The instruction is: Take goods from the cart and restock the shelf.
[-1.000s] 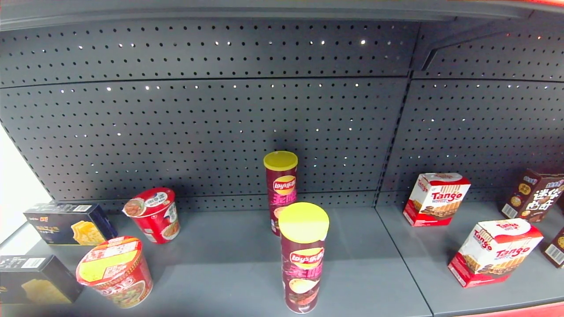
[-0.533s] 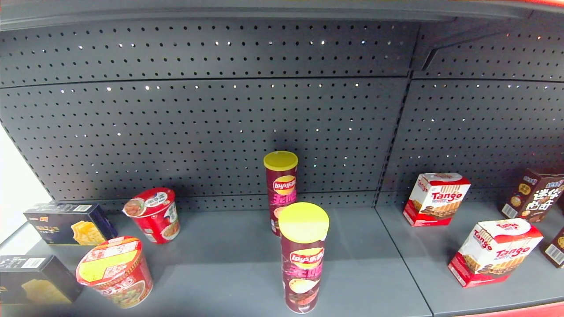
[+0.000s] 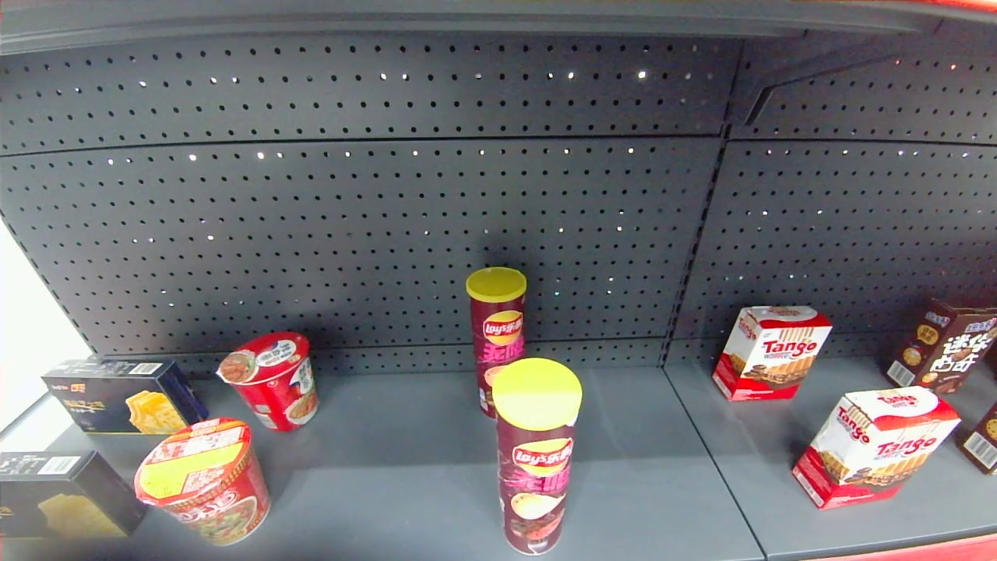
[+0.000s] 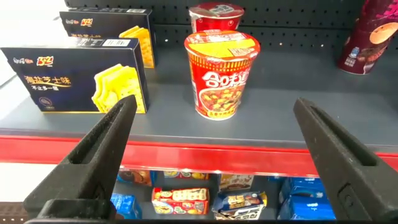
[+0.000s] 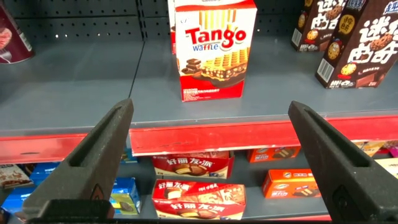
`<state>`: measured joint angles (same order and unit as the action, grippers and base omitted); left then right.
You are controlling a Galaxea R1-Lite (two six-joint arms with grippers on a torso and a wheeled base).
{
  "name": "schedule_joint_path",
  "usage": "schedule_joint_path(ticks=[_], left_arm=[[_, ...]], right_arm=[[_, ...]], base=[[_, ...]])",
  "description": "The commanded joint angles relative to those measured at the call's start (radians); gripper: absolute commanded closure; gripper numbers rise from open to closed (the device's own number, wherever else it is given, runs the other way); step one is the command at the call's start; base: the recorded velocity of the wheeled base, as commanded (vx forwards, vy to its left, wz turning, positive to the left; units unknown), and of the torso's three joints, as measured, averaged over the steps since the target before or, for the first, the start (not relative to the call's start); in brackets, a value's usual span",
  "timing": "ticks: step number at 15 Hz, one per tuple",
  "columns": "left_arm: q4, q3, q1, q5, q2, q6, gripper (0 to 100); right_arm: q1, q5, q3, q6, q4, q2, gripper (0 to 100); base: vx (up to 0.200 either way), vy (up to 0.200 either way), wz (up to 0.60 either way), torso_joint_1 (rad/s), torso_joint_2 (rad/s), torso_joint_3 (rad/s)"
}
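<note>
Shelf (image 3: 389,444) restock pending. Found left pincer (image 4: 214,104) and right pincer (image 5: 211,107) gaping wide, holding nothing. Recommend turning to cart, seizing one item mid-body, setting upright in bare gap.

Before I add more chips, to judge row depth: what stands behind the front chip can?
Behind the front chip can stands a second chip can, upright, yellow-lidded, close to the pegboard wall. Its lower part is partly covered by the front one's lid.

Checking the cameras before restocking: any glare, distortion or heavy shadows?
Head view: pegboard lines bow, fisheye-like; white washout at left edge; light pricks through holes. Left wrist view: front noodle cup evenly lit. Right wrist view: even light, no glare.
</note>
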<state>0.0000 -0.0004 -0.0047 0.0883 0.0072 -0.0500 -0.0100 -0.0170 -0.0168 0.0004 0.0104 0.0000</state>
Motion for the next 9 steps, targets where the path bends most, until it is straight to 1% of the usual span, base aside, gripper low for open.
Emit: schedule_joint_path(ticks=[1, 2, 3, 4, 5, 6, 7, 8, 9], left_arm=[[0.0, 0.0, 0.0, 0.001, 0.004, -0.001, 0], [0.0, 0.0, 0.0, 0.001, 0.002, -0.001, 0], [0.0, -0.001, 0.0, -0.001, 0.004, 0.001, 0], [0.0, 0.0, 0.0, 0.001, 0.004, -0.001, 0], [0.0, -0.001, 0.0, -0.001, 0.004, 0.001, 0], [0.0, 0.0, 0.0, -0.001, 0.004, 0.001, 0], [0.0, 0.0, 0.0, 0.001, 0.004, -0.001, 0], [0.0, 0.0, 0.0, 0.001, 0.004, -0.001, 0], [0.0, 0.0, 0.0, 0.001, 0.004, -0.001, 0]], right_arm=[[0.056, 0.058, -0.235, 0.01, 0.071, 0.11, 0], [0.09, 0.066, -0.269, 0.003, 0.12, 0.137, 0], [0.113, 0.108, -0.292, -0.007, 0.126, 0.164, 0], [0.142, 0.175, -0.31, -0.014, 0.123, 0.219, 0], [0.16, 0.201, -0.351, -0.016, 0.128, 0.264, 0], [0.162, 0.201, -0.356, -0.017, 0.128, 0.27, 0], [0.17, 0.19, -0.382, -0.096, 0.114, 0.354, 0], [0.162, 0.19, -0.368, -0.145, 0.075, 0.376, 0], [0.171, 0.192, -0.341, -0.138, 0.045, 0.396, 0]], base=[[0.0, 0.0, 0.0, 0.0, 0.0, 0.0], [0.0, 0.0, 0.0, 0.0, 0.0, 0.0], [0.0, 0.0, 0.0, 0.0, 0.0, 0.0], [0.0, 0.0, 0.0, 0.0, 0.0, 0.0], [0.0, 0.0, 0.0, 0.0, 0.0, 0.0], [0.0, 0.0, 0.0, 0.0, 0.0, 0.0], [0.0, 0.0, 0.0, 0.0, 0.0, 0.0], [0.0, 0.0, 0.0, 0.0, 0.0, 0.0], [0.0, 0.0, 0.0, 0.0, 0.0, 0.0]])
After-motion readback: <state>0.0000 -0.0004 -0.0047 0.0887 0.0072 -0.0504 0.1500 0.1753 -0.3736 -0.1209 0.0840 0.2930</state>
